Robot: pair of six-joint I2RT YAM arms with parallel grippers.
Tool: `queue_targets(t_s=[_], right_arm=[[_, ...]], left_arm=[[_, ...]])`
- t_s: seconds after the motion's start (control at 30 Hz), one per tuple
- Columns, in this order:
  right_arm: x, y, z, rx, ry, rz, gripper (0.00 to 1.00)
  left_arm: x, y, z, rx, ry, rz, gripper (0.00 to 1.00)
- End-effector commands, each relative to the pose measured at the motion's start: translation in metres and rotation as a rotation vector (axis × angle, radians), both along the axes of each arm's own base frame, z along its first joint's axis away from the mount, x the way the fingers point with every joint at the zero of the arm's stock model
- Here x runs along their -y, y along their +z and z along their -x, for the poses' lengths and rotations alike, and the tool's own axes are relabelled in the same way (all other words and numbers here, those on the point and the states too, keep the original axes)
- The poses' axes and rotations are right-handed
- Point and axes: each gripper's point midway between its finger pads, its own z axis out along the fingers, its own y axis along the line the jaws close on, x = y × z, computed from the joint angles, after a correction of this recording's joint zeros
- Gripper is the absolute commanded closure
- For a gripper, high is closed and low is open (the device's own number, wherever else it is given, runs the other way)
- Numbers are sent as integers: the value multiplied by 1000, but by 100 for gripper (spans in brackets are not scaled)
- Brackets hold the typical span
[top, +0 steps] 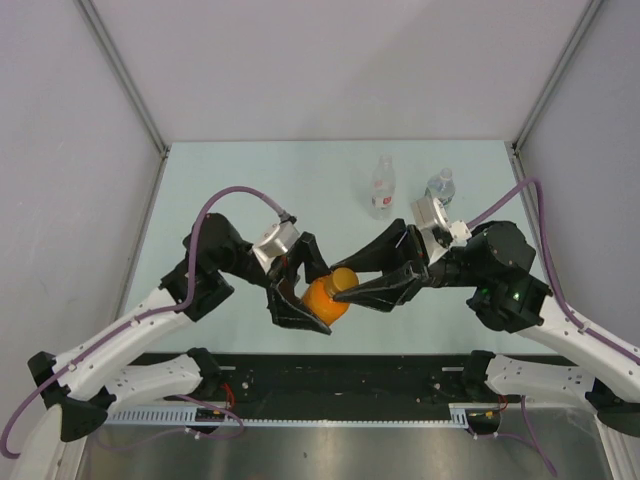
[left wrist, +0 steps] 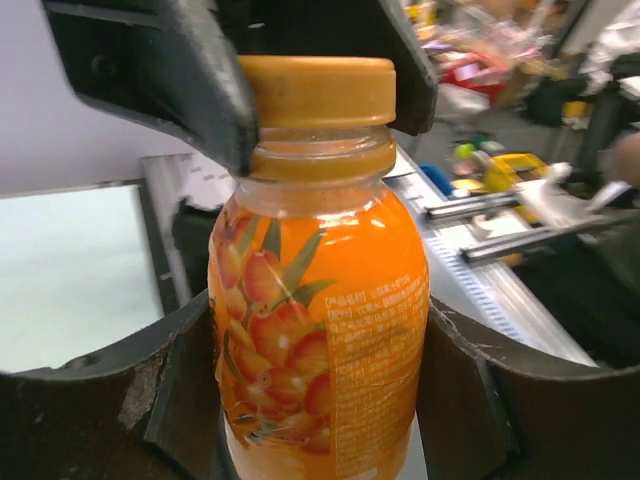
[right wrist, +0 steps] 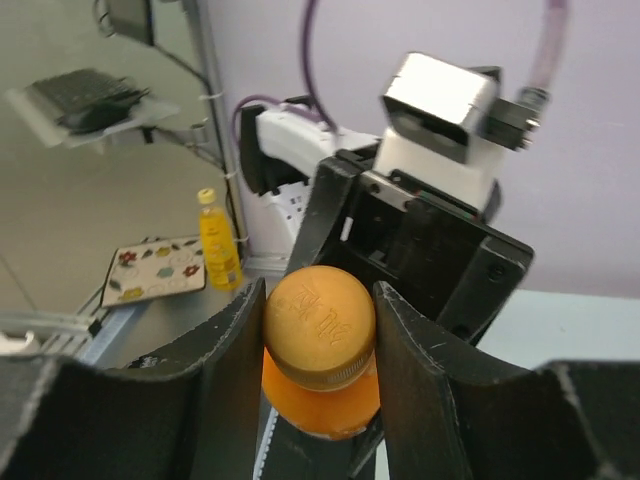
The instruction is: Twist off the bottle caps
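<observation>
Left fingers (left wrist: 95,415) grip the orange bottle (left wrist: 320,330) around its body, partly closed, while right fingers (right wrist: 225,365) press tight on its orange cap (right wrist: 320,315).

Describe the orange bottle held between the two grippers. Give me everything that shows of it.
The orange bottle is short plastic, see-through at the neck and full of orange liquid. Its label shows orange berries, green leaves and small print. The orange cap is on, with embossed lettering on top and a ring beneath it. The left gripper clamps the body from both sides, and the right gripper pinches the cap. In the top view the bottle lies tilted, cap toward the right gripper.
</observation>
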Motion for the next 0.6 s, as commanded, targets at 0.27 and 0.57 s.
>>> queue_targets(t_s=[0.27,0.57], right_arm=[[36,-30,70,165,409,110,100],[44,-27,57,169,319,107,100]], left_arm=[[-18,42,31,20,-244,121,100],[-11,31,23,36,-226,84,100]])
